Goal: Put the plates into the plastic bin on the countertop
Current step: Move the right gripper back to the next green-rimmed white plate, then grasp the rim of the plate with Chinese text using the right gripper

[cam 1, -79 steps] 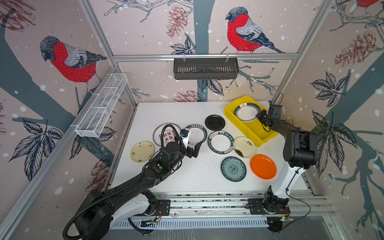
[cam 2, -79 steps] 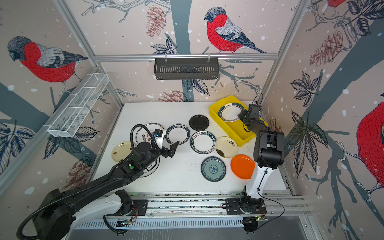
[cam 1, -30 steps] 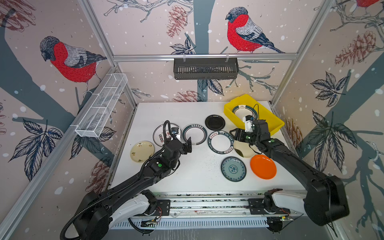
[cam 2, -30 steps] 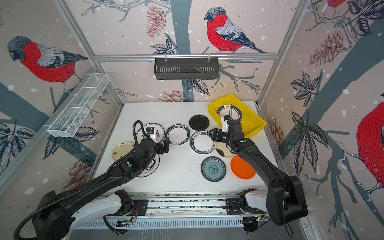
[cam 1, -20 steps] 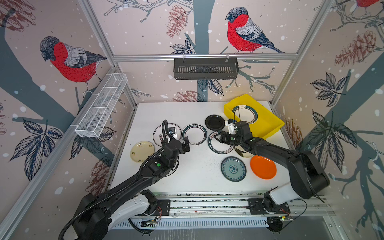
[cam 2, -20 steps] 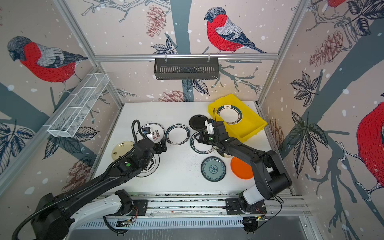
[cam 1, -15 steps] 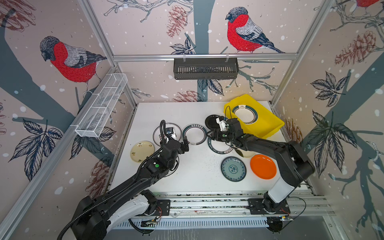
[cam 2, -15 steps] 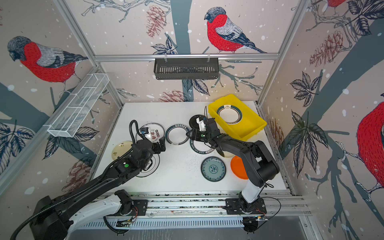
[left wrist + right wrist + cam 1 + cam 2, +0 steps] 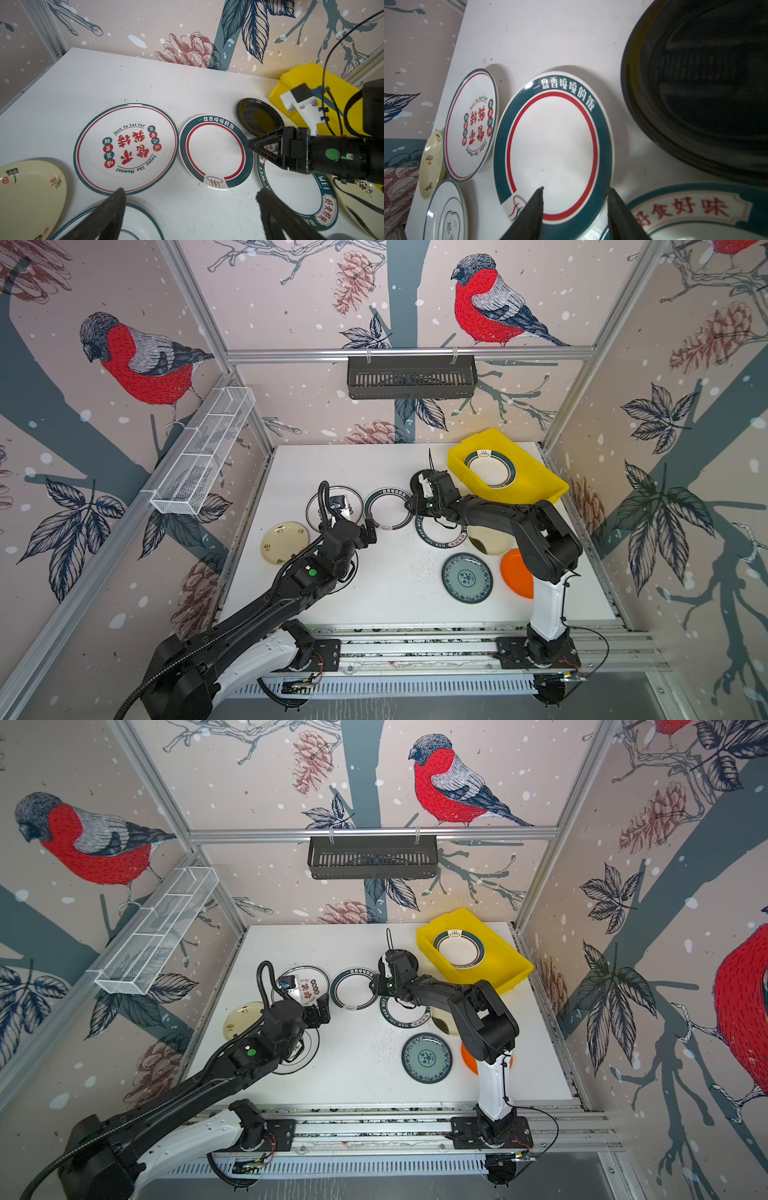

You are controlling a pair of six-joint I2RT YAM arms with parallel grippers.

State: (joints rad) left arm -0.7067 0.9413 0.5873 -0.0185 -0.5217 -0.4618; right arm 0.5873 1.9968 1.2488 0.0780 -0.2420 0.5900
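Note:
The plastic bin (image 9: 536, 485) stands at the back right of the countertop (image 9: 399, 597) with one teal-rimmed plate (image 9: 490, 468) inside. A white plate with a teal and red ring (image 9: 388, 508) (image 9: 554, 145) lies at mid-table. My right gripper (image 9: 409, 504) (image 9: 575, 189) is low at its right edge. Its jaws are open and straddle the rim, one finger (image 9: 533, 207) over the plate and one outside. My left gripper (image 9: 370, 533) (image 9: 192, 197) hangs wide open just in front of that plate, holding nothing.
Around it lie a black plate (image 9: 415, 483), a lettered teal-rimmed plate (image 9: 440, 533), a cream one (image 9: 488, 541), a teal-patterned one (image 9: 466, 578), an orange one (image 9: 515, 572), a red-lettered one (image 9: 124, 147) and a cream one (image 9: 284, 543). A white plate (image 9: 299, 1052) lies under the left arm.
My right arm swung from the bin leftward across the plates to the ringed plate's edge, its jaws opening and then narrowing. The left arm moved a little leftward, turning its gripper, and stayed open.

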